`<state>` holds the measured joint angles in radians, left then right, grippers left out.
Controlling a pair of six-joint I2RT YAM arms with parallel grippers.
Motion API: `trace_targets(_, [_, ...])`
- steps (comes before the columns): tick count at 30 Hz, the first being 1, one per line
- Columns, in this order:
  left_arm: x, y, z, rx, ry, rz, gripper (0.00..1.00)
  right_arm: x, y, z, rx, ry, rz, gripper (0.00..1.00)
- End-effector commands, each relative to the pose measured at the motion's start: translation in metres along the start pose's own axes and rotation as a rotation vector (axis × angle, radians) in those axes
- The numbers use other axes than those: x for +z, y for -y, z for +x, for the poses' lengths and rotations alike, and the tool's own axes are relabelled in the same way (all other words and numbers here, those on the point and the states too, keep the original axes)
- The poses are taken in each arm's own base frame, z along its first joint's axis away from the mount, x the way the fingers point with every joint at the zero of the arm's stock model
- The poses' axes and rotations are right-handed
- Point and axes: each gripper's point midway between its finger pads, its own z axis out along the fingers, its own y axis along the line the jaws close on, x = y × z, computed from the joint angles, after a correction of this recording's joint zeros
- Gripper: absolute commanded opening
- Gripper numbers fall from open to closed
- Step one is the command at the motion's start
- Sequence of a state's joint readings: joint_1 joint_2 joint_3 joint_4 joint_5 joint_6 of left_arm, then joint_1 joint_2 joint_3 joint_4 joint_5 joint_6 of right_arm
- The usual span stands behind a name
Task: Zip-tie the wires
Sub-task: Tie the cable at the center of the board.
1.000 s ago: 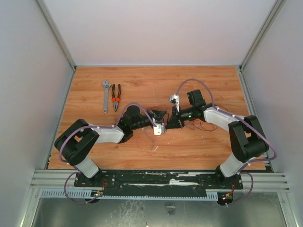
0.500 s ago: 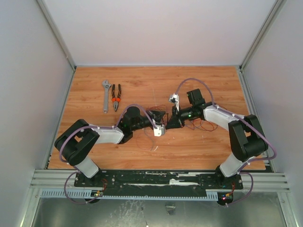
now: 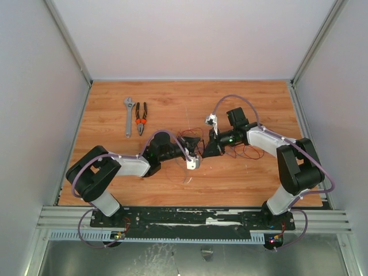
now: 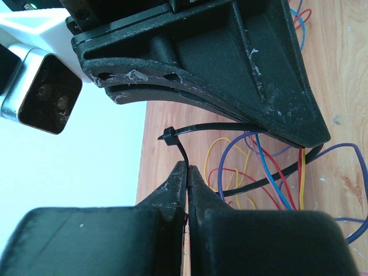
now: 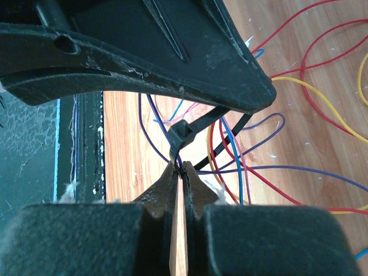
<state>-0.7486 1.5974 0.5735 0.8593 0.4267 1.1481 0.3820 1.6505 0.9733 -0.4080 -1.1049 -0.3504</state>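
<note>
Against one second earlier, left pincer (image 4: 188, 170) is sitting slightly nearer the arm bases, and both pincers are staying pressed together. The left pincer is clamping the zip tie (image 4: 168, 136) by its tail just below the head. The right pincer (image 5: 181, 167) is pinching the strap likewise. The strap is running crosswise beyond the left fingertips, looping the wires (image 4: 270, 172). Everything is lying on a wood-grain worktop (image 3: 172, 98) with white walls (image 3: 190, 40) enclosing it.
</note>
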Motion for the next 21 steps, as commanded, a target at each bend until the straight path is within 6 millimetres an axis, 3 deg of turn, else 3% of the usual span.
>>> trace_targets(1, [-0.0032,-0.0160,-0.0127,0.051,0.032,-0.047,0.00,-0.0030,0.0002,-0.0063,-0.007,0.009,-0.013,0.00])
trace_targets(21, [-0.0032,-0.0104,-0.0108,0.119,0.016,-0.039,0.00,-0.0038,0.0028,-0.0094,0.002,0.001,-0.004,0.00])
